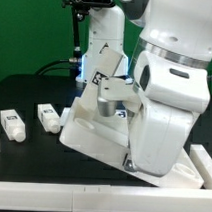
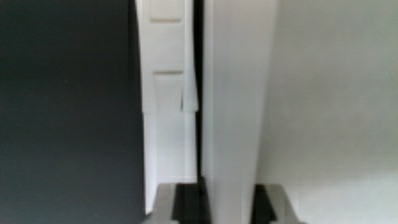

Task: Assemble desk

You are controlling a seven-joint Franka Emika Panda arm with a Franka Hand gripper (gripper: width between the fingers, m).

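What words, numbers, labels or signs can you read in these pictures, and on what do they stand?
No text can be read anywhere.
loose leg: dark square tag marks, too small to read, no letters seen.
second leg: the same.
desk panel: plain white, no print shows in either view.

A wide, flat white desk panel [image 1: 93,136] with a raised rim lies skewed on the black worktop [image 1: 34,96]. Toward the exterior view's left lie two loose, blocky white tagged pieces, the outer leg [image 1: 11,125] and the inner leg [image 1: 48,117], near each other. A third leg [image 1: 104,69] rises tilted over the panel's far corner.
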